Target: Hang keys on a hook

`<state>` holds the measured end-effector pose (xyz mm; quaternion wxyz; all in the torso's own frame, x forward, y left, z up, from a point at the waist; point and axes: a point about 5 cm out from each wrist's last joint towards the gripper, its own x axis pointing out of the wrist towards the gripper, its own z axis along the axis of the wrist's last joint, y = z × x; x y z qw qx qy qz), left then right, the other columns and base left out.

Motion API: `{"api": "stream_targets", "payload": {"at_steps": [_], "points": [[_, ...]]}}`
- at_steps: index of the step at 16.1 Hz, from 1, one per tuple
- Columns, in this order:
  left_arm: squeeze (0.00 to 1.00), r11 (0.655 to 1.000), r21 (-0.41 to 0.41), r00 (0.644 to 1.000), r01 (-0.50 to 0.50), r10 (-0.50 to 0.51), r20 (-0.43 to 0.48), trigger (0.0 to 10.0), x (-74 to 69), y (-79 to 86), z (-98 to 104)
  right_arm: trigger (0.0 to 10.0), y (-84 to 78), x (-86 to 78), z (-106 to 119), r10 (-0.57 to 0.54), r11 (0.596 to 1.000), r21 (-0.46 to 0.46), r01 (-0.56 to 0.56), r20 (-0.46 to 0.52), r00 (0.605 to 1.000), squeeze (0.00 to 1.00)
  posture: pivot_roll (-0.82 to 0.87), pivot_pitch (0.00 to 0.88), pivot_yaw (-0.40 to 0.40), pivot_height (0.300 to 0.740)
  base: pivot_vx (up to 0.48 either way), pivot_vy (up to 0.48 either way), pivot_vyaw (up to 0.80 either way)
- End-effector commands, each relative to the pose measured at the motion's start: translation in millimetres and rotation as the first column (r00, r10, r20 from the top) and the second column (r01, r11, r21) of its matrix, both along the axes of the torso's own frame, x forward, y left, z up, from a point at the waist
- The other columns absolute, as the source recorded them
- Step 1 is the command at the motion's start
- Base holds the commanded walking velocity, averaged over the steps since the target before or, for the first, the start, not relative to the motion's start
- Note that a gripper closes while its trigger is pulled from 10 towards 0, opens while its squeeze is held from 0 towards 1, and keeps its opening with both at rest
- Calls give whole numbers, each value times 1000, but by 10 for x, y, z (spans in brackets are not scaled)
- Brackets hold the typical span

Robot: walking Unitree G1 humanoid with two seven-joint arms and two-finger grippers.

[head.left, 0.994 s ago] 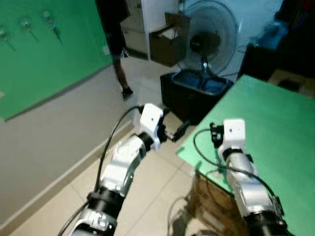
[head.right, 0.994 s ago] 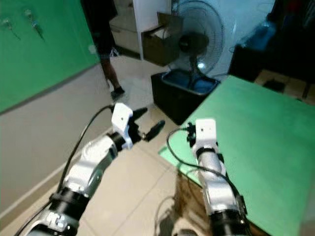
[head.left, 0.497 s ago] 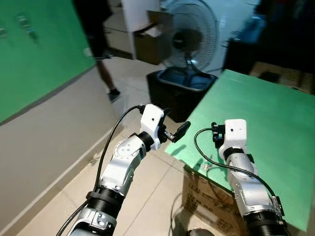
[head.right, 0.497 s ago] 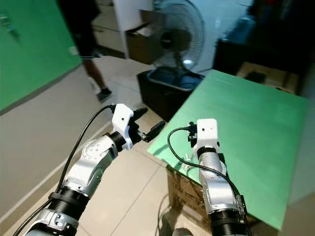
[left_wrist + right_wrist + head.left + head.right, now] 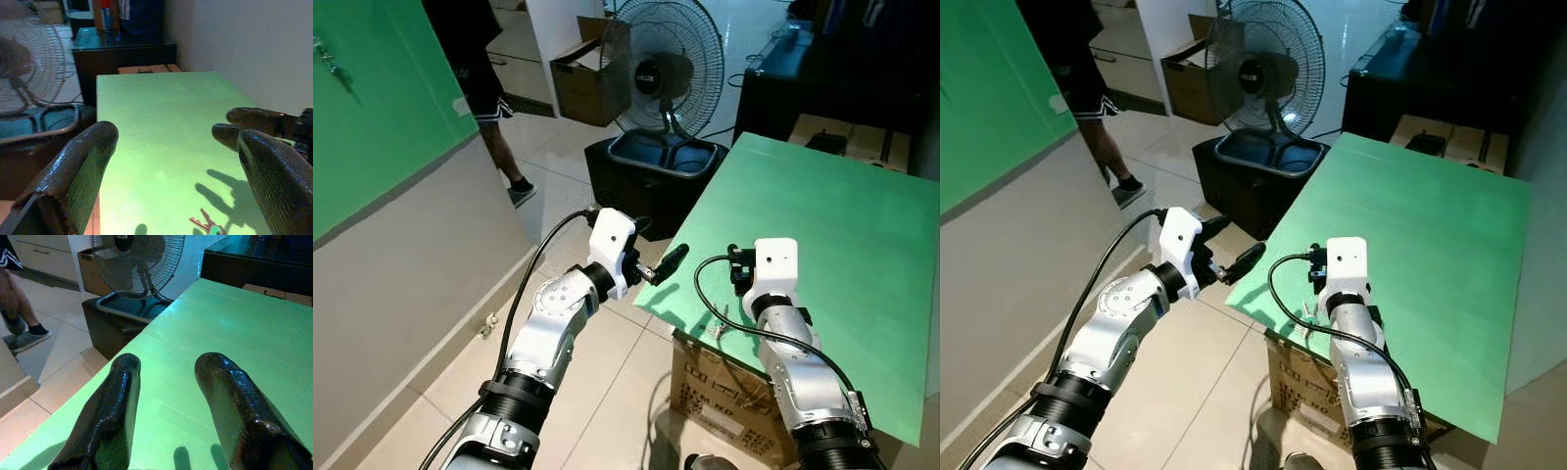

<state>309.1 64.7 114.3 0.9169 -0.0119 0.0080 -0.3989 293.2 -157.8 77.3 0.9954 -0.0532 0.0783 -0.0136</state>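
Observation:
A small bunch of keys [image 5: 718,326] with a teal tag [image 5: 209,226] lies on the green table [image 5: 822,235], close to its near left edge. My left gripper [image 5: 656,250] hovers open over the floor just off that edge, fingers pointing toward the table. Its two black fingers [image 5: 78,176] frame the keys in the left wrist view. My right gripper [image 5: 166,401] is open above the table just beyond the keys, nothing between its fingers. A hook [image 5: 325,57] sits on the green wall panel at the far upper left.
A standing fan [image 5: 656,73] and a black bin [image 5: 651,166] are beyond the table's far left corner. A cardboard box [image 5: 724,387] sits under the table edge. A person's legs [image 5: 494,98] stand by the wall. A dark cabinet [image 5: 803,78] is behind the table.
The camera has swung right: the green wall with its hooks slid off to the left and more of the table shows, with the keys now in sight. Both arms have shifted and turned a little.

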Motion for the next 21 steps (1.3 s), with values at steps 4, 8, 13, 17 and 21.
{"api": "stream_targets", "payload": {"at_steps": [4,8,13,17,21], "points": [[0,997,61,998,55,-57,18,10000,-10,126,-14,10000,-17,-126,22,-8,999,-34,8,21,1000,0,-198,0,136,740,0,0,-680],[0,994,99,999,-41,43,-16,10000,-51,344,-93,10000,-44,-329,-94,-34,996,-83,33,-9,999,0,-208,0,157,740,0,0,-244],[0,996,20,995,-91,92,-45,10000,45,415,23,10000,-21,-301,-77,-33,996,-78,32,-16,999,0,-208,0,159,740,-343,0,0],[0,992,84,995,-93,95,-31,10000,33,392,-23,10000,-2,-296,-82,-26,997,-80,25,-20,999,0,-209,0,161,740,0,0,0],[0,993,80,995,-85,89,-42,10000,27,372,-21,10000,-9,-305,-76,-32,996,-81,30,-18,999,0,-212,0,163,740,0,0,0]]}}
